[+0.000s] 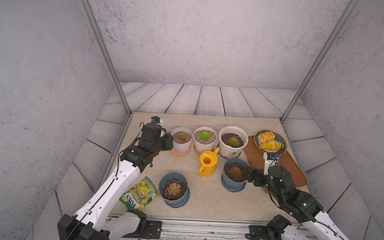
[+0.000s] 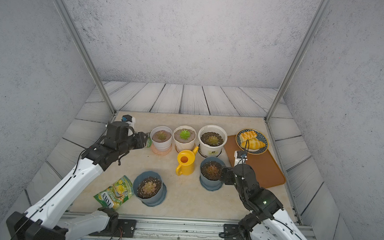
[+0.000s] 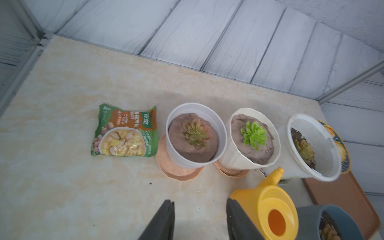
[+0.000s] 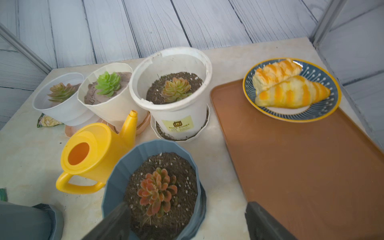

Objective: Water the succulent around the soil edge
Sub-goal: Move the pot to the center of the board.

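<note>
Left end effector (image 3: pixel 199 202) and right end effector (image 4: pixel 188 204) agape, empty; watering can (image 1: pixel 208 163) spout rearward, handle nearward.

Five potted succulents (image 1: pixel 236 171) stood around the yellow watering can (image 1: pixel 208 163): three in white pots (image 1: pixel 180 147) (image 1: pixel 204 148) (image 1: pixel 230 153) behind it, two in blue pots (image 1: pixel 234 183) (image 1: pixel 175 202) nearer. To its left lay two snack packets (image 1: pixel 140 193) (image 3: pixel 125 131). To its right were one tray (image 4: pixel 301 166) and one plate (image 4: pixel 318 74) with two pastries (image 4: pixel 276 74) (image 4: pixel 293 93).
</note>
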